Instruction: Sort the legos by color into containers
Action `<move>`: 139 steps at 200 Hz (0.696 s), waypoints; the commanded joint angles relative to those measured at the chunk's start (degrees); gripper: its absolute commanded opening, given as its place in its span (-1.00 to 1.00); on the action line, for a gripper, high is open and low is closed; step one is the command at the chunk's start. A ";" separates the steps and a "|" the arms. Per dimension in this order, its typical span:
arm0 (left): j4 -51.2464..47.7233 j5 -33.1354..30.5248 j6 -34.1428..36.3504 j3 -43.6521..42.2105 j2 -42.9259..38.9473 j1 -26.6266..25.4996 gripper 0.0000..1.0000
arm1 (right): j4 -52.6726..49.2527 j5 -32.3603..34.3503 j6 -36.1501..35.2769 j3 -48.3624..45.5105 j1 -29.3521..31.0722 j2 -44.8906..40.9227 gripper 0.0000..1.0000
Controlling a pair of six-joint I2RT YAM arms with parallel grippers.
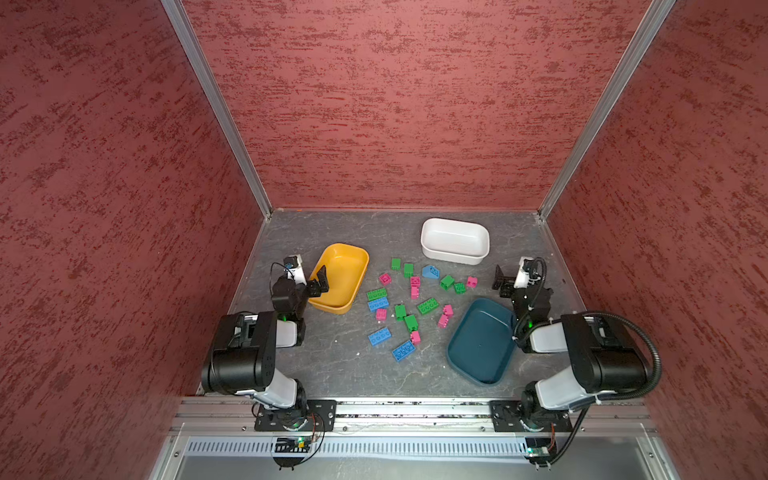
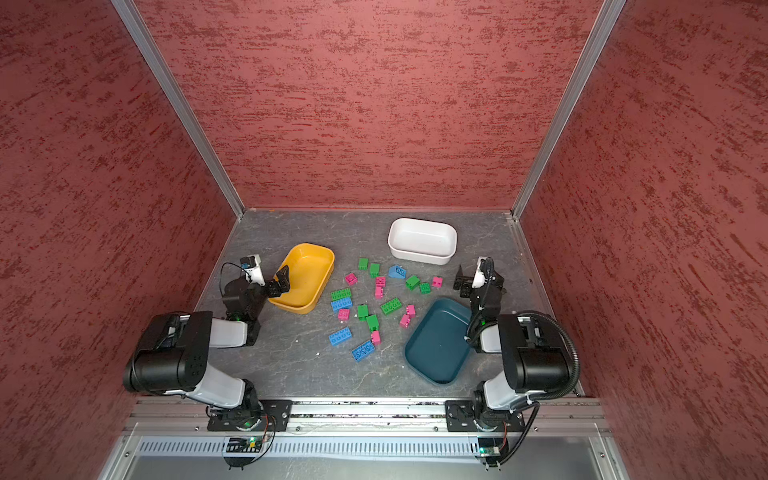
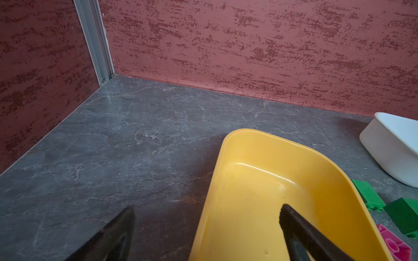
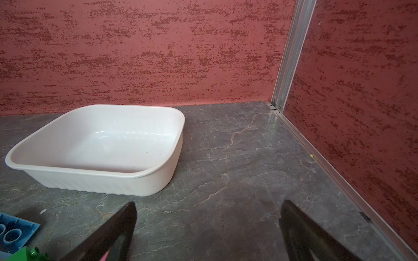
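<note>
The bricks (image 1: 427, 306), spread on the counter (image 1: 332, 232) between bins (image 1: 353, 253) at 9, 1 and 4 o'clock, are judged light, hard and slick, best pinched across flat sides by the left pincer (image 1: 321, 281) or right pincer (image 1: 500, 279), both seen open and empty.

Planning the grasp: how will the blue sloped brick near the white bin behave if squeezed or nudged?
The blue sloped brick looks like rigid plastic, so it likely won't deform. Its slanted face may let a grip slip; flat sides seem safer. Small and angular, it should slide, not roll.
</note>
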 commanded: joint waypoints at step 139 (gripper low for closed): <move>-2.47 -3.05 1.27 2.19 -0.09 -1.50 0.99 | 0.06 -0.03 0.88 0.95 -0.49 0.31 0.98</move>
